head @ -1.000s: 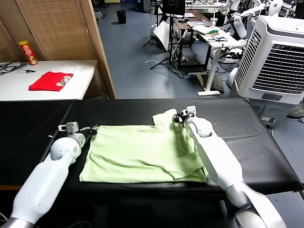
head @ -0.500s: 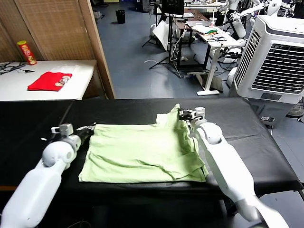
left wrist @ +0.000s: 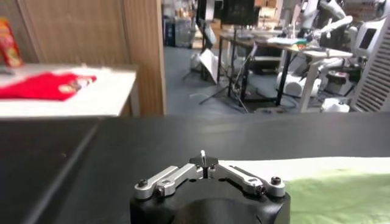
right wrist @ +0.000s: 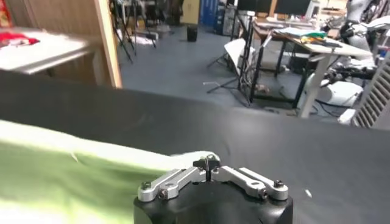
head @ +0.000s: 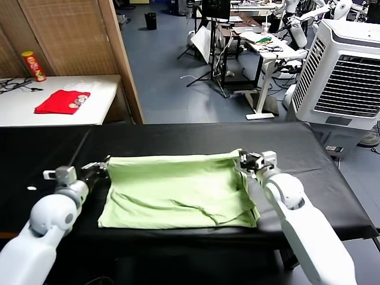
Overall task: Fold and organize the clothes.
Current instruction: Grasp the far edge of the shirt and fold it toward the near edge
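- The shirt (head: 178, 190) lies with its far edge held up off the middle of the black table (head: 148, 135). It looks thin, light and floppy, so its far corners are good places to hold.
- The left gripper (head: 102, 167) is clamped on the shirt's far left corner.
- The right gripper (head: 244, 161) is clamped on the far right corner.
- The room behind the table is crowded.

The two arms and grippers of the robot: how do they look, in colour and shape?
Both arms have smooth, rounded white shells. The left gripper and right gripper are black at the tips, each with a small grey block mounted at the wrist. The wrist views show silver metal linkage bars with screws on a black body.
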{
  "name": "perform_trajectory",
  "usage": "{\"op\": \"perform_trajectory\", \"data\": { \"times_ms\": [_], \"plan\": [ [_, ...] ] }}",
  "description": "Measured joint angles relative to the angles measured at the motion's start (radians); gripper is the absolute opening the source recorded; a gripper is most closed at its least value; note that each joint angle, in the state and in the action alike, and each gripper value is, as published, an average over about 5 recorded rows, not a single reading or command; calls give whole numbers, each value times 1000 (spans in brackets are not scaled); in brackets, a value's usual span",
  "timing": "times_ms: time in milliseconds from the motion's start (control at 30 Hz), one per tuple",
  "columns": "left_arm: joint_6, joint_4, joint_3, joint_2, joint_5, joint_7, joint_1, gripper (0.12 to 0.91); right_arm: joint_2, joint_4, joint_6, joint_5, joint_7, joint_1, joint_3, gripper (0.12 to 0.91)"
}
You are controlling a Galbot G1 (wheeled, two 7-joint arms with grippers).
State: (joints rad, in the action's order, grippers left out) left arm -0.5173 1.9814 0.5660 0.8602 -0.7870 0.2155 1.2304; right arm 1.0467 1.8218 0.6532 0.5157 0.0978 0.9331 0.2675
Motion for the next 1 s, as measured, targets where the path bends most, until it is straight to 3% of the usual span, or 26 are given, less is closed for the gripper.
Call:
{"op": "perform_trajectory", "data": {
  "times_ms": [267,533,700,800,867,1000],
  "plan": [
    [10,113,84,19,41,4,182,128,-28,144,57,-26,18,143,31,120],
    [42,151,94,48,93,3,312,128,-29,206,70,-59,13,266,58,120],
    [36,150,94,59,101,12,346,128,-22,234,81,-51,18,312,73,124],
    [21,153,94,62,102,18,357,134,-23,257,83,-35,26,335,88,204],
    [16,158,96,64,103,21,363,177,-28,277,83,-27,27,351,101,315],
    [5,172,98,65,101,31,379,371,-39,328,83,-8,23,384,137,532]
  ]
}}
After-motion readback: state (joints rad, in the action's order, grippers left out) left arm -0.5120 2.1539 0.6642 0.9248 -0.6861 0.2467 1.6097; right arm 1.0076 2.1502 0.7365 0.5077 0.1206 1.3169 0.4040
